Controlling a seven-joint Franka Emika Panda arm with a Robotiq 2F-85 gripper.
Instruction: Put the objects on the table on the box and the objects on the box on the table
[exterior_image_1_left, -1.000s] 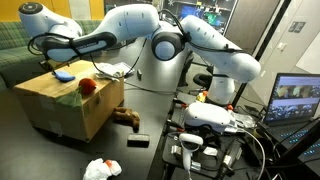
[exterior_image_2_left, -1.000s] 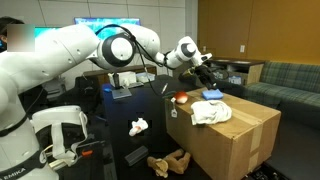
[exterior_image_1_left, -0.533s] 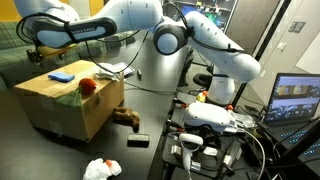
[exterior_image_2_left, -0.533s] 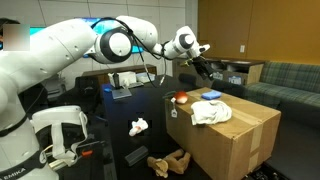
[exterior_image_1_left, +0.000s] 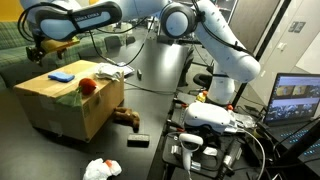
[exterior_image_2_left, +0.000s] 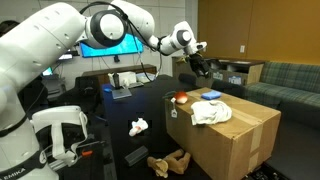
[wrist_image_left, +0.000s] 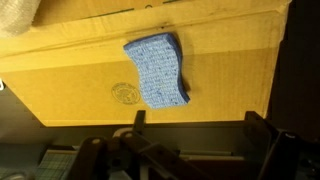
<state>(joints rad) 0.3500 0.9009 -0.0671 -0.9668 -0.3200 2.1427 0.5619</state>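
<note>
large tan cardboard box (exterior_image_1_left: 60, 108) standing on the broad dark matte table (exterior_image_1_left: 150, 90), long side running across the wrist view. on its flat top, near one end, a wavy-edged blue rectangular sponge (wrist_image_left: 158, 70), lying flat, long axis crosswise to the box's length. close by, a small red round object (exterior_image_1_left: 87, 86). black two-finger gripper (wrist_image_left: 200, 140) hovering above the box, apart from the sponge, jaws spread wide, holding nothing.
</note>
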